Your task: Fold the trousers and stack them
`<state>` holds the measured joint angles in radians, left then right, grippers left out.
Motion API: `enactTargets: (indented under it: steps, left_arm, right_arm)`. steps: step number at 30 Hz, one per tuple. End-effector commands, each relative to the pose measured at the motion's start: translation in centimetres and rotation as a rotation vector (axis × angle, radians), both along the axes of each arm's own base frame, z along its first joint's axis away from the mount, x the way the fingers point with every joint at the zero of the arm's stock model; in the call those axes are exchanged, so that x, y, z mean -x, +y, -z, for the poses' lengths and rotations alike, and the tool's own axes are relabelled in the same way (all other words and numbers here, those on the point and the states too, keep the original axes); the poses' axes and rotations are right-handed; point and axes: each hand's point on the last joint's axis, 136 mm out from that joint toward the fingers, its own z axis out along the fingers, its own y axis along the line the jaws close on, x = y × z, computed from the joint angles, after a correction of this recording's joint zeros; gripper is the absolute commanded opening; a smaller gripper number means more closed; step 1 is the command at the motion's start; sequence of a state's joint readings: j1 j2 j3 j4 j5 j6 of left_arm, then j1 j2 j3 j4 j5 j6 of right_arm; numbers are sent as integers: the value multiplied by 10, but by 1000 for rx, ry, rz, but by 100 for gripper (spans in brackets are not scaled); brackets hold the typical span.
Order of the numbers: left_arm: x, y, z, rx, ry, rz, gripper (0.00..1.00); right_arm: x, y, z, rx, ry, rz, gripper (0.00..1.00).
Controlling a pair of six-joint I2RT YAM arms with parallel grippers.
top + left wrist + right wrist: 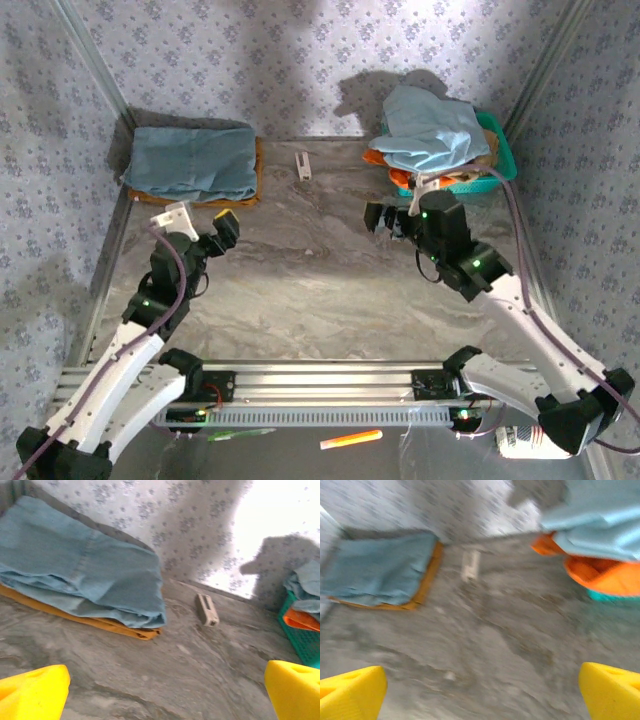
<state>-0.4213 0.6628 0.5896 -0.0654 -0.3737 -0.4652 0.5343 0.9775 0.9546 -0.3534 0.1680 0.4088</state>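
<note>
a: where are the trousers?
b: folded in the table's far left corner, lying on a brown cloth by the wall.
a: and the pincers?
b: the left gripper and right gripper both gape wide, holding nothing, over bare tabletop, well apart from the trousers. a green basket of clothes sits far right.

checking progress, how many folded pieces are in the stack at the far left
2: the light blue jeans folded on top, and a mustard-brown folded cloth beneath them, only its edge showing. More could be hidden underneath.
</note>
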Motion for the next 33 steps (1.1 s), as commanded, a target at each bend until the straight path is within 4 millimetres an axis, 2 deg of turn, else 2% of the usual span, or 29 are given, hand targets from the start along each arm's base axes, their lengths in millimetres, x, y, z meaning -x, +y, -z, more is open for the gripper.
enactTargets:
  steps: [1,4,8,11,14,18,23,29,33]
  left_arm:
    - [3,23,-8,-67,-143,-115,100]
    - [0,32,-5,-210,-243,-153,100]
    - [-14,33,27,-408,-247,-75,100]
    - [-20,45,58,-461,-163,-86,100]
    - [-18,52,78,-502,-137,-96,100]
    - [-18,64,101,-520,-92,-93,100]
    - [-24,70,119,-499,-45,-77,99]
    - [-36,71,132,-465,-16,-49,100]
    - [-48,71,136,-469,17,-23,100]
  right_arm:
    - [-10,-39,3,45,-103,150,100]
    - [-14,-84,21,71,-130,341,100]
    - [-15,-138,44,11,-139,560,100]
    - [-17,-159,56,8,-246,605,100]
    - [-13,-176,67,25,-309,649,100]
    - [-17,-188,84,147,-273,645,100]
    - [-22,-197,100,179,-270,645,100]
    - [-38,-183,122,235,-231,517,100]
    - [-41,-175,137,238,-170,454,100]
